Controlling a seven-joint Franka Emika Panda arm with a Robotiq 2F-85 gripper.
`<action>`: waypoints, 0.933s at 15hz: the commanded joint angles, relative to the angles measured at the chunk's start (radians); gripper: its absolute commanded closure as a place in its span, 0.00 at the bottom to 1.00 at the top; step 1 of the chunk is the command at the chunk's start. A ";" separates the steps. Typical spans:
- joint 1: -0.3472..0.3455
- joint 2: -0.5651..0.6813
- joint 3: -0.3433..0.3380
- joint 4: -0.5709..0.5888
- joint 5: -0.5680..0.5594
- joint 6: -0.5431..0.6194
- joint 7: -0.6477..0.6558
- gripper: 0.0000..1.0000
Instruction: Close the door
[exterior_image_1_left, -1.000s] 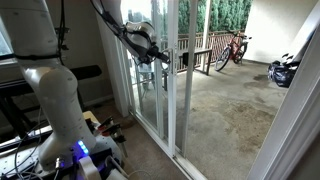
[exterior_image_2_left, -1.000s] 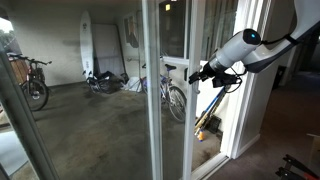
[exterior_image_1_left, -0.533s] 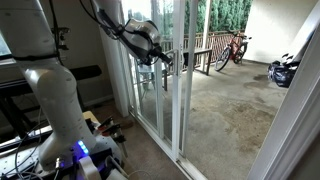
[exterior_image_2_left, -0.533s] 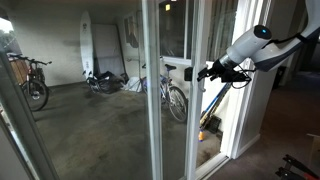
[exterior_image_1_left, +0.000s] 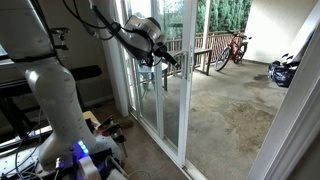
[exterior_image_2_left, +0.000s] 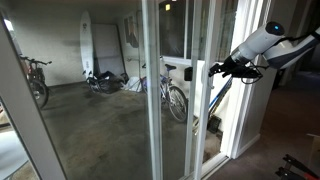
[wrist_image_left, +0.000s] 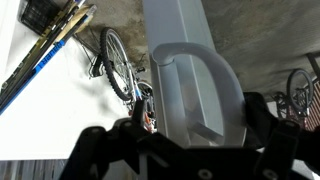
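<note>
The door (exterior_image_1_left: 178, 105) is a tall glass sliding panel in a white frame. It stands partly open, with the gap to the patio at 3 o'clock of its edge in that exterior view. The claw (exterior_image_2_left: 218, 70) hangs at the door's edge at handle height. In the wrist view its dark fingers (wrist_image_left: 280, 130) are spread apart on either side of the white loop handle (wrist_image_left: 205, 95), which runs from the centre toward 1 o'clock; the claw is released, not clamped on anything. A bicycle (wrist_image_left: 118, 70) shows through the open gap at 10 o'clock. The panel is probably heavy and stiff, and it should slide sideways rather than swing, so it calls for a steady level pull or push. The glass is fragile and smooth, a poor place to press. The rigid loop handle on the frame edge is the sound place to take hold, hooked or pinched low on its bar.
</note>
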 joint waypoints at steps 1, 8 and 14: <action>-0.079 -0.057 -0.088 -0.069 0.013 -0.005 -0.118 0.00; -0.056 0.016 -0.159 0.000 0.211 -0.002 -0.338 0.00; -0.057 0.007 -0.213 -0.014 0.388 -0.003 -0.509 0.00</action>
